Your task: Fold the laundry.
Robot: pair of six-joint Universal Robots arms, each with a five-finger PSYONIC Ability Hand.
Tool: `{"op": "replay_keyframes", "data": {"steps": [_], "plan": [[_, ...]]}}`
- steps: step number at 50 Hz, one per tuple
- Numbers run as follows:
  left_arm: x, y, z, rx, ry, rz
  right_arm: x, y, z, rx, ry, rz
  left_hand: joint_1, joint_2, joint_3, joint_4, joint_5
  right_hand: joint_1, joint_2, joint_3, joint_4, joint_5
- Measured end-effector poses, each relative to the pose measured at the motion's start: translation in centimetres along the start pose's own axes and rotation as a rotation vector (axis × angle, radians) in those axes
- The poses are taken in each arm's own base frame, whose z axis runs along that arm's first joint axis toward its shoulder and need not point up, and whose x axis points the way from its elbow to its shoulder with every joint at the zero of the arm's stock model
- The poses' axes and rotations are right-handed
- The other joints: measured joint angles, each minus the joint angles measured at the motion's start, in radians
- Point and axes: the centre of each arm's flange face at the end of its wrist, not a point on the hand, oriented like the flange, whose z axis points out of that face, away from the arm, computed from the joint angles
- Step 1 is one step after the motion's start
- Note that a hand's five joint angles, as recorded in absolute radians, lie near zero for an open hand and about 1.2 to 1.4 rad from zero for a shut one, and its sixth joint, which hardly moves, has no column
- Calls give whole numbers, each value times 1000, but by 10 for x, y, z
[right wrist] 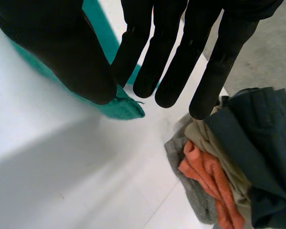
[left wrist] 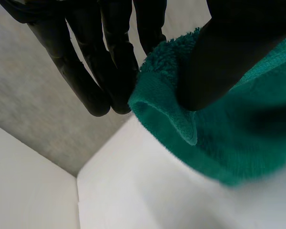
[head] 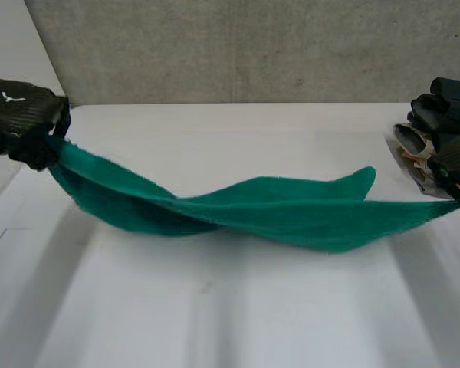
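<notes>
Stretching from one hand to the other, a green towel (head: 276, 211) hangs lengthwise above the white table (head: 215, 307), twisted once near its middle and sagging low there; whether the lowest fold touches the tabletop cannot be told.

The left hand (head: 23, 115) is raised at the table's left edge, its back turned up. In the left wrist view this hand (left wrist: 229, 57) has its thumb pressed down on the towel's end (left wrist: 238, 138), with straight fingers alongside, so the terry edge is pinched between them.

The right hand (head: 456, 169) sits at the table's right edge, somewhat lower than the left. In its own wrist view the hand (right wrist: 62, 52) holds its fingers straight and slightly fanned, and the towel's corner (right wrist: 119, 107) is nipped between the thumb and the nearest finger, with the corner tip poking out just past the thumb.

A heap of clothes (head: 445, 107) lies just beyond the right hand, with dark blue, beige, orange and grey pieces (right wrist: 229, 176). A grey wall (head: 238, 46) stands behind the table.
</notes>
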Motion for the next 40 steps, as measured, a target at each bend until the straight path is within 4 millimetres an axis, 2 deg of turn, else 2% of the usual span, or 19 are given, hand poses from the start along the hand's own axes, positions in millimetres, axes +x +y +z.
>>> {"op": "replay_keyframes", "data": {"steps": [3,6,9,10,13,14,15,16,18,21,24,25,27,29,32,34,38,40], "plan": [[-2,0,0,3,4,-53,0,-1,-3,1,0,13,0,0,0,0,0,0,0,0,0,0],[2,11,13,-38,23,-99,-6,1,6,-8,-30,26,0,0,0,0,0,0,0,0,0,0],[9,29,37,-110,44,-119,-17,3,24,-17,-76,26,0,2,0,0,0,0,0,0,0,0],[12,36,51,-136,48,-113,-21,2,34,-18,-86,22,0,2,0,0,0,0,0,0,0,0],[16,47,83,-167,42,-87,-26,-3,59,-7,-69,13,0,3,0,0,0,0,0,0,0,0],[16,47,87,-167,40,-82,-26,-5,63,-1,-59,13,0,3,0,0,0,0,0,0,0,0],[15,46,102,-152,26,-68,-23,-12,77,29,-12,16,0,3,0,0,0,0,0,0,0,0],[13,43,110,-137,16,-62,-20,-17,84,51,20,20,0,3,0,0,0,0,0,0,0,0],[5,24,130,-49,-23,-54,-2,-38,101,160,150,57,0,3,0,0,0,0,0,0,0,0],[-8,-9,142,99,-75,-68,27,-66,109,327,314,133,0,3,0,0,0,0,0,0,0,0],[-31,-61,142,337,-154,-120,68,-101,103,579,512,267,0,3,0,0,0,0,0,0,0,0],[-35,-70,141,380,-168,-132,74,-105,100,619,537,287,0,3,0,0,0,0,0,0,0,0],[-50,-101,133,539,-219,-186,100,-124,85,795,643,372,0,3,0,0,0,0,0,0,0,0],[-60,-120,126,649,-250,-236,115,-134,73,898,692,416,0,3,0,0,0,0,0,0,0,0],[-67,-132,120,736,-269,-292,122,-139,64,954,704,439,0,3,0,0,0,0,0,0,0,4],[-67,-131,120,746,-270,-306,121,-139,64,954,695,440,0,3,0,0,0,0,0,0,0,5],[-62,-113,127,698,-252,-336,108,-130,72,890,615,427,0,3,0,0,0,0,0,0,0,5],[-55,-91,135,624,-233,-341,95,-118,83,821,548,419,0,3,0,1,0,0,0,0,0,5]]}}
